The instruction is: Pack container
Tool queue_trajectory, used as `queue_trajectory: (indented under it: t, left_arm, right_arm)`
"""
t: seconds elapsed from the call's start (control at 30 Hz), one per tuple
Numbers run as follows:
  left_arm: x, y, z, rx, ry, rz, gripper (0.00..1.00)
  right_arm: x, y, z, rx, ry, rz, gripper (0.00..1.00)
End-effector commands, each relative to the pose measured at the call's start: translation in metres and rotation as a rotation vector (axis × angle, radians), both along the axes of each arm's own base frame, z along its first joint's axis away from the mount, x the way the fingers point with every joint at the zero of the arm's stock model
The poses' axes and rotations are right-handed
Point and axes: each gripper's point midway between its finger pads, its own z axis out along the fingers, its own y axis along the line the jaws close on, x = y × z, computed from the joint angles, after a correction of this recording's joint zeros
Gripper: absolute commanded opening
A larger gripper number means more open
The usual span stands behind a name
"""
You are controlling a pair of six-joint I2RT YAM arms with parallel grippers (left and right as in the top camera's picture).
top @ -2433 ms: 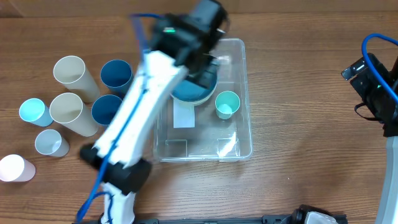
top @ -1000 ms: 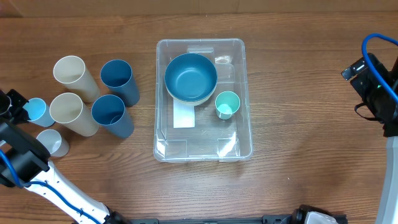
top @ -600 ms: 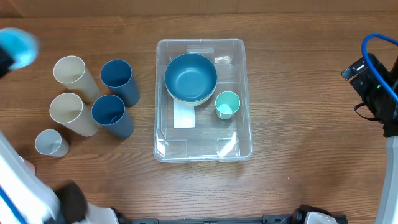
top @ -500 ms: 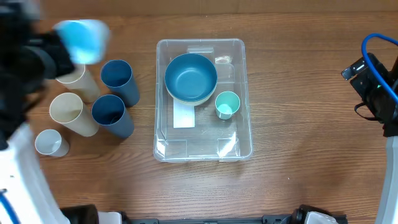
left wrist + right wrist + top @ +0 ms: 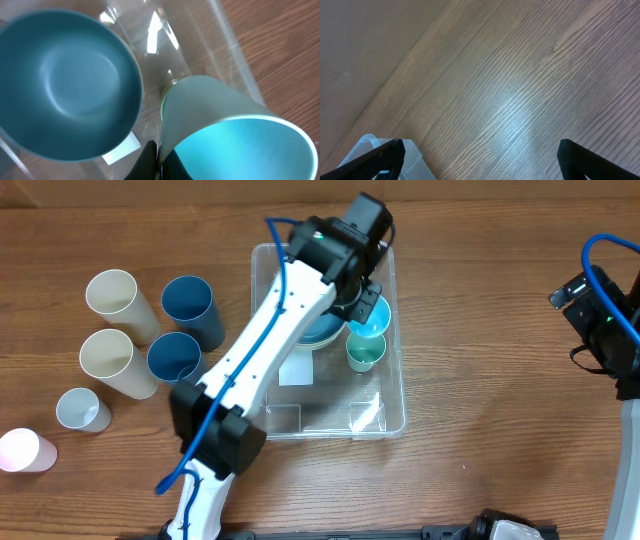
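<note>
The container (image 5: 398, 412) is a clear bin in the middle of the table. A round blue bowl (image 5: 318, 332) and a small teal cup (image 5: 364, 350) stand in it. My left gripper (image 5: 360, 298) reaches over its far right part, shut on the rim of a light blue cup (image 5: 376, 316). In the left wrist view the black fingers (image 5: 150, 162) pinch the cup's wall (image 5: 220, 112), one inside and one outside, beside the bowl (image 5: 65, 85) and above the bin's clear floor (image 5: 165, 60). My right gripper (image 5: 485, 162) is open over bare wood at the table's right side.
Left of the bin stand two cream cups (image 5: 112, 292) (image 5: 107, 356), two dark blue cups (image 5: 187, 301) (image 5: 174, 359), a small grey cup (image 5: 80, 408) and a pale pink cup (image 5: 21, 450). A corner of the bin (image 5: 367, 142) shows in the right wrist view.
My left arm swung from the far left, carrying the light blue cup, to above the container's far right part. The right arm has not moved.
</note>
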Motion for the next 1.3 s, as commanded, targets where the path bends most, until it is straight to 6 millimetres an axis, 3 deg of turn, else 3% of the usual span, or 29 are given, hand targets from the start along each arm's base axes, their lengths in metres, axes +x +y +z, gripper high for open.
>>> queue_trajectory:
  t: [0.0,0.13,0.27,0.37,0.43,0.47,0.57,0.67,0.77,0.83,0.87,0.9,0.97,1.07,1.17,1.27]
  left_arm:
    - [-0.001,-0.001,-0.017,0.044,0.027,-0.045,0.04]
    - [-0.002,-0.001,-0.02,0.052,0.034,-0.063,0.06]
    - [-0.004,0.001,-0.015,0.048,0.033,-0.062,0.26]
    - [-0.006,0.007,0.006,0.034,0.002,-0.053,0.38]
    - [-0.006,0.021,0.03,0.039,-0.038,-0.015,0.39]
    - [-0.002,0.042,0.044,0.08,-0.076,0.059,0.39]
    - [0.0,0.135,0.102,0.236,-0.226,0.325,0.4]
    - [-0.013,0.213,0.156,0.145,-0.313,0.533,0.43]
    - [-0.046,0.312,0.199,0.091,-0.396,0.813,0.52]
    - [-0.085,0.384,0.208,0.061,-0.409,1.102,0.53]
    - [-0.101,0.409,0.206,0.062,-0.404,1.23,0.52]
    - [-0.133,0.455,0.189,0.049,-0.347,1.508,0.57]
    - [-0.151,0.485,0.165,0.024,-0.267,1.665,0.59]
    - [-0.154,0.523,0.108,-0.015,-0.154,1.784,0.65]
    - [-0.163,0.55,0.044,0.003,0.004,1.866,0.63]
    - [-0.175,0.565,0.008,0.01,0.106,1.916,0.62]
  right_arm:
    - [-0.001,-0.002,0.005,-0.005,-0.016,-0.01,1.0]
    - [-0.001,-0.002,0.005,-0.004,-0.016,-0.01,1.0]
    - [-0.001,-0.002,0.005,-0.004,-0.016,-0.01,1.0]
    - [-0.001,-0.002,0.005,-0.004,-0.016,-0.01,1.0]
    - [-0.001,-0.002,0.005,-0.004,-0.016,-0.01,1.0]
    - [-0.001,-0.002,0.005,-0.004,-0.016,-0.01,1.0]
    - [-0.001,-0.002,0.005,-0.004,-0.016,-0.01,1.0]
    - [-0.001,-0.002,0.005,-0.004,-0.016,-0.01,1.0]
    - [-0.001,-0.002,0.005,-0.004,-0.016,-0.01,1.0]
    - [-0.001,-0.002,0.005,-0.004,-0.016,-0.01,1.0]
    - [-0.001,-0.002,0.005,-0.004,-0.016,-0.01,1.0]
    - [-0.001,-0.002,0.005,-0.004,-0.016,-0.01,1.0]
    - [-0.001,-0.002,0.005,-0.004,-0.016,-0.01,1.0]
    - [-0.001,-0.002,0.005,-0.004,-0.016,-0.01,1.0]
    - [-0.001,-0.002,0.005,-0.004,-0.016,-0.01,1.0]
    - [-0.001,-0.002,0.005,-0.004,-0.016,-0.01,1.0]
